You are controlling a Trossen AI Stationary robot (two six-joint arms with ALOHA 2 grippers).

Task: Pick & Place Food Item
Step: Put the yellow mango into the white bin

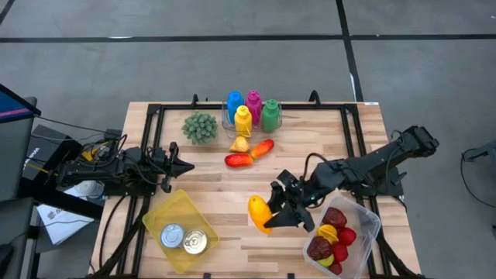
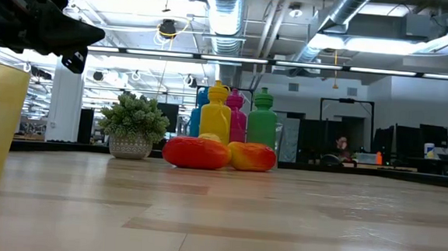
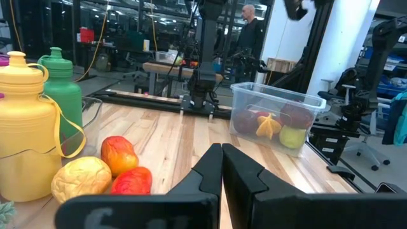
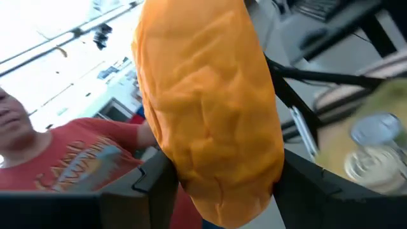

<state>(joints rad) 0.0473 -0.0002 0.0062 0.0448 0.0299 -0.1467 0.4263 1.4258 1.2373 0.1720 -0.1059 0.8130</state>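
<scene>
Closest to the front edge of the worktop (image 1: 232, 198) sit two bins: a yellow tray (image 1: 167, 211) with two tin cans (image 1: 184, 238) on the left, and a clear plastic tub (image 1: 370, 225) of mixed fruit on the right. Between them, just beside the tub's near corner, the right end effector (image 1: 273, 215) holds an orange-yellow food item (image 1: 258, 211); its wrist camera shows the dark fingers (image 4: 156, 181) pressed against both sides of it, the piece (image 4: 210, 108) filling most of the view. A person in a red shirt (image 4: 82, 168) shows behind it.

Over at the left edge, the left end effector (image 1: 184, 164) is closed on nothing, its tips (image 3: 220, 166) together, above the tray's far side.

Farther back lie two red-orange fruits (image 1: 249, 154) and a small yellow one (image 1: 239, 144). Beyond those stand a green plant (image 1: 200, 126) and a cluster of coloured bottles (image 1: 252, 111), near the far edge.
</scene>
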